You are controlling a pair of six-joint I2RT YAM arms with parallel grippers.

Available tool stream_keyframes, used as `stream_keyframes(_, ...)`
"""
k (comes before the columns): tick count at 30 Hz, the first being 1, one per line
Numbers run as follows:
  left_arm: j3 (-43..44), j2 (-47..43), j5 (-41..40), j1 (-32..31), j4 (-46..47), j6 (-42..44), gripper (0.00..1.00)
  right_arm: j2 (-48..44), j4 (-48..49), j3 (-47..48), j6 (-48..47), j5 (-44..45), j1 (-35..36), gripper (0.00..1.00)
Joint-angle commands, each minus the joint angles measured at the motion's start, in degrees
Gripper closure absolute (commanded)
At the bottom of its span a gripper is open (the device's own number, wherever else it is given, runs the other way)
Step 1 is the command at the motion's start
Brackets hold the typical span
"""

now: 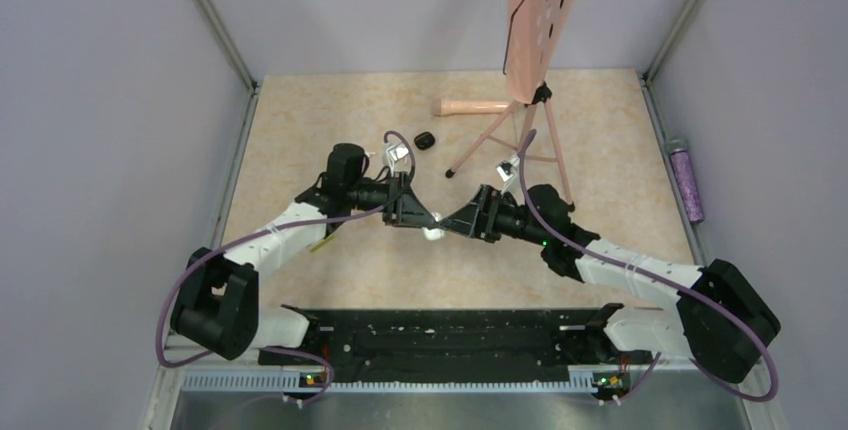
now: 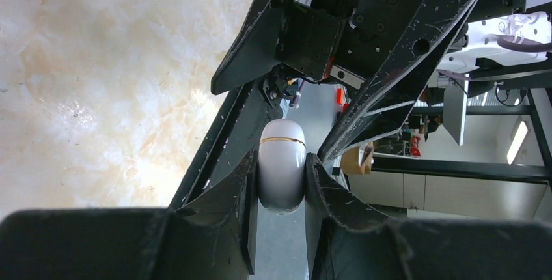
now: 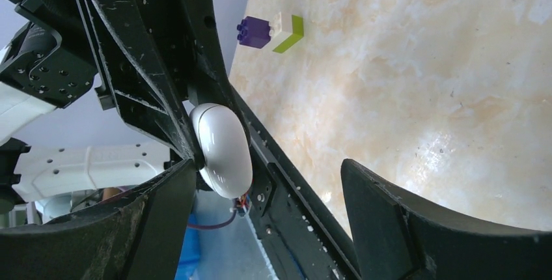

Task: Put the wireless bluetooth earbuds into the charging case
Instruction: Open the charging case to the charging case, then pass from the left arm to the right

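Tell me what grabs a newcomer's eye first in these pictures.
The two hands meet mid-table at a white case. The left hand pinches it between its fingers, and the right hand stands open around it. Behind them, slightly right of the middle of the table, a pink perforated board rises on a tripod.

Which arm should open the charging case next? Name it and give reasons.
Right. The left gripper is clamped on the white charging case, which looks closed, so that arm is occupied. The right gripper is open and sits just beside the case, so it is probably freer to open it.
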Motion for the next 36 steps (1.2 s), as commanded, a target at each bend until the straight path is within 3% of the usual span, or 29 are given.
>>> stream_keyframes(1,1.9,-2.5,2.6,-0.3,0.2,1.5,1.0,0.2,3.7,-0.5,0.6,-1.1,-0.3,0.2)
stream_keyframes(11,1.6,-6.7,4.8,-0.3,1.8,0.9,1.0,-3.7,2.5,-6.5,1.5,-1.1,-5.2,0.21)
stream_keyframes(19,1.9,-6.8,6.1,-0.3,1.8,1.4,1.0,-9.9,2.0,-4.7,2.1,-3.6,-5.7,0.2)
stream_keyframes(25,2.8,-8.0,8.4,-0.3,2.3,1.8,1.0,-9.8,14.4,-5.0,4.4,-12.7,-6.7,0.18)
stream_keyframes(36,7.0,-8.9,12.7,-0.4,1.4,1.5,1.0,5.2,55.1,-6.1,19.9,-25.4,-6.8,0.15)
